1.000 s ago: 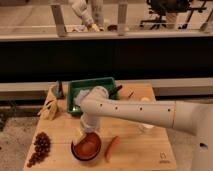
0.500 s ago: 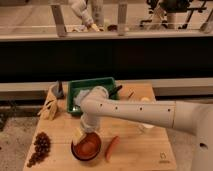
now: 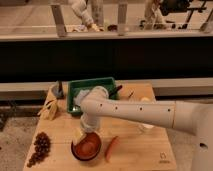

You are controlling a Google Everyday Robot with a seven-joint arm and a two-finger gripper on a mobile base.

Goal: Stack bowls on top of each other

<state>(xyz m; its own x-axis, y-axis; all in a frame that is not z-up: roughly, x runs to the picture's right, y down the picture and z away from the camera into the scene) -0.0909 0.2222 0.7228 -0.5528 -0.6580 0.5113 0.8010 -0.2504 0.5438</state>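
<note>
An orange-brown bowl (image 3: 86,148) with a dark rim sits on the wooden table (image 3: 140,150) near the front edge. I cannot tell whether it is one bowl or several nested. My white arm reaches in from the right and bends down over it. The gripper (image 3: 84,133) hangs just above the bowl's back rim, partly hidden by the wrist. A pale yellowish thing (image 3: 78,136) shows at the gripper's left side. No separate second bowl is in view.
A green rectangular tray (image 3: 95,83) stands behind the arm. A red chili (image 3: 111,148) lies right of the bowl. Dark grapes (image 3: 39,148) lie at the front left. A dark bottle (image 3: 60,90) and a yellow-brown object (image 3: 50,108) stand at the back left.
</note>
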